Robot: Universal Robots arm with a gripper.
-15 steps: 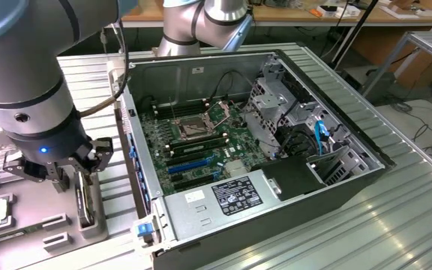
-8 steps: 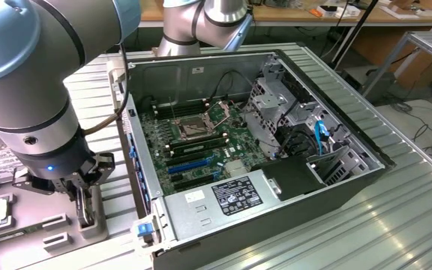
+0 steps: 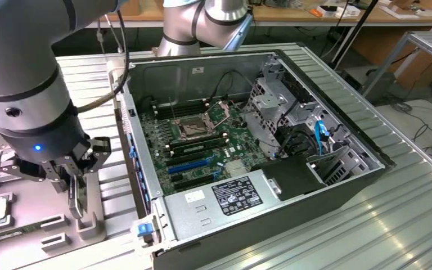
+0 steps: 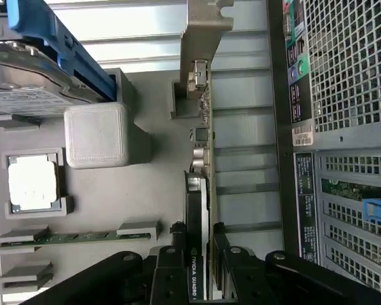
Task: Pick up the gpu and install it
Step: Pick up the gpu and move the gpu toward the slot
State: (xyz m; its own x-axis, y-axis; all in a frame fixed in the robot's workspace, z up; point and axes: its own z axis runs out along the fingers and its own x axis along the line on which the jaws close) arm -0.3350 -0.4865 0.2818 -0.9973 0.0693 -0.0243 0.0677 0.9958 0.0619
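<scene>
- 1 arm. Gripper (image 3: 72, 183) is low over the grey parts tray (image 3: 115, 188), on the exterior view's left of the open computer case (image 3: 336, 121).
- Its 2 fingers (image 4: 176, 249) pinch the gpu (image 4: 198, 184), 1 on each face, near the end away from its silver bracket (image 4: 205, 32).
- The card stands on edge at the tray, outside the case. Whether it rests in its slot or hangs clear cannot be told.
- A hard drive (image 4: 25, 89) and a memory stick (image 4: 70, 238) lie in nearby tray pockets.

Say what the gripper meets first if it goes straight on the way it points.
The gpu, standing on edge in the grip of the gripper; pushing on would likely just press the card into the grey tray underneath.
</scene>
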